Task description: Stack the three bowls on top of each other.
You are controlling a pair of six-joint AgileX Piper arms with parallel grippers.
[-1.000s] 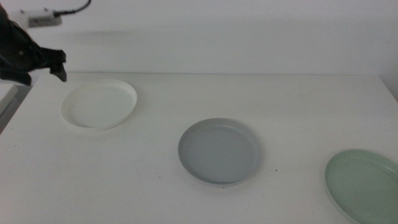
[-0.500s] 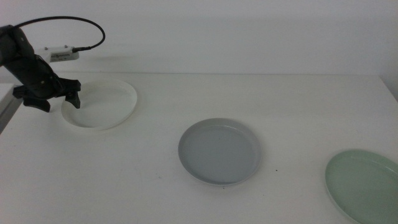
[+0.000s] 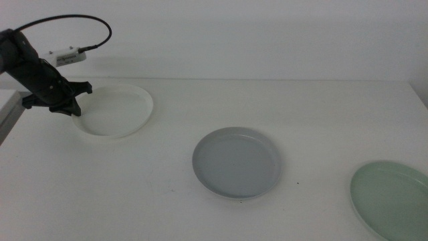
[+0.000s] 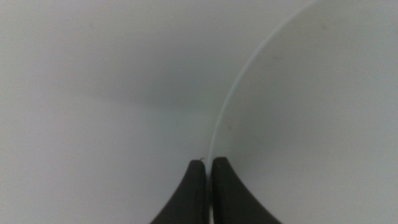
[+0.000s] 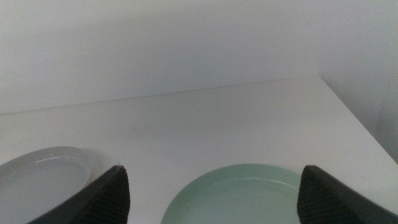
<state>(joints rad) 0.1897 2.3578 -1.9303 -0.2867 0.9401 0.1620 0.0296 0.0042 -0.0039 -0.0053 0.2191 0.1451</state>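
Middle view: left gripper (image 3: 70,107) at white bowl (image 3: 115,110) near-left rim, far-left tabletop (image 3: 200,207); grey bowl (image 3: 236,163) centre, to its right; green bowl (image 3: 394,199) far right.
Left wrist: jaws clamped on white rim.
Right wrist: right gripper (image 5: 214,186) spread wide, empty, short of green bowl.

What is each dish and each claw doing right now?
white bowl: on the table, empty, rim pinched by the left claw.
grey bowl: flat on the table, empty, untouched.
pale green bowl: flat on the table, empty, untouched.
left gripper: shut on the white bowl's rim.
right gripper: open, short of the pale green bowl.
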